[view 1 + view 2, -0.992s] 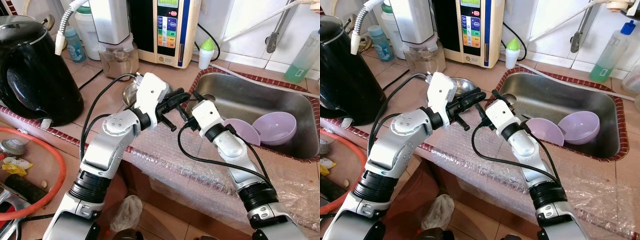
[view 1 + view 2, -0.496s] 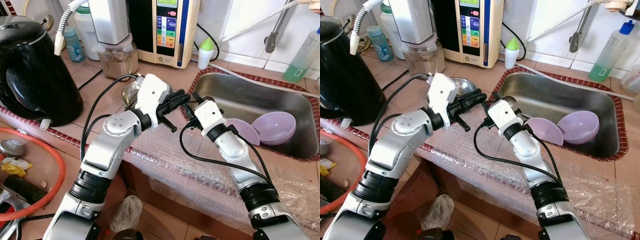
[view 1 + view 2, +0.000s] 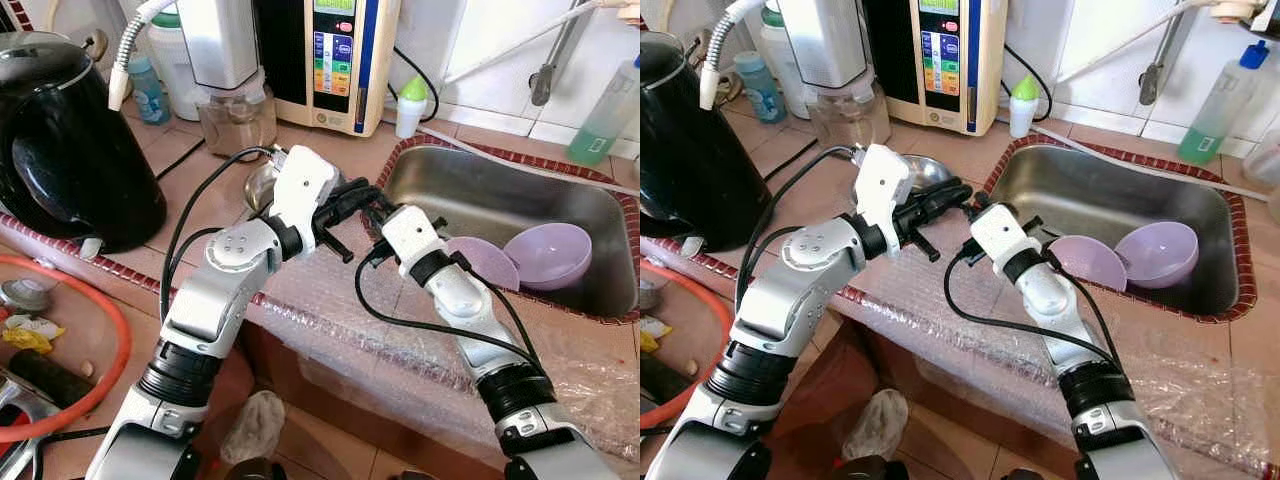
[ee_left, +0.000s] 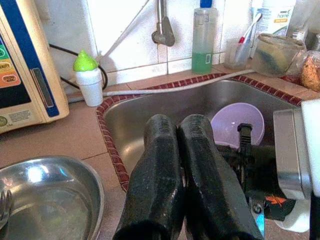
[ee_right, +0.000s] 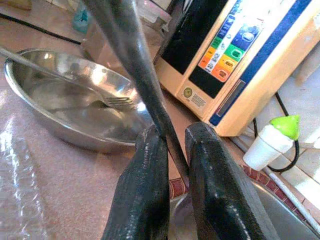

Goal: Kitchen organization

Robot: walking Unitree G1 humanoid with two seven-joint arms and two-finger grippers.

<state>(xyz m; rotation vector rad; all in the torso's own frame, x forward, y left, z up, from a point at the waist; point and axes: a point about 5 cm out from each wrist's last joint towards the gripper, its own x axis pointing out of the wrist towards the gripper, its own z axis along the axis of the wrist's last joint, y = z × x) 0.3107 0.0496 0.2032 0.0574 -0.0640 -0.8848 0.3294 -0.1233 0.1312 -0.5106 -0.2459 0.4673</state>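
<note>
A steel bowl (image 3: 258, 185) with a fork (image 5: 112, 101) in it sits on the tiled counter, left of the sink (image 3: 500, 160). My left gripper (image 3: 362, 196) hovers just right of the bowl, over the sink's corner, shut and holding nothing. My right gripper (image 3: 378, 212) meets it tip to tip from the right. In the right wrist view a dark tapered bar (image 5: 135, 65) crosses in front of that gripper (image 5: 172, 132); it looks like a metal utensil's handle, held between its fingers. Two purple bowls (image 3: 560, 250) lie in the sink.
Bubble wrap (image 3: 330, 300) covers the counter's front edge. A black kettle (image 3: 60, 140) stands at the left, and a water purifier (image 3: 340, 60) and a green-capped bottle (image 3: 412, 105) at the back. A green soap bottle (image 3: 610, 110) stands behind the sink. An orange hose (image 3: 110, 330) lies low at the left.
My right gripper has stayed about where it was, at the left gripper's tips. The left arm has hardly moved.
</note>
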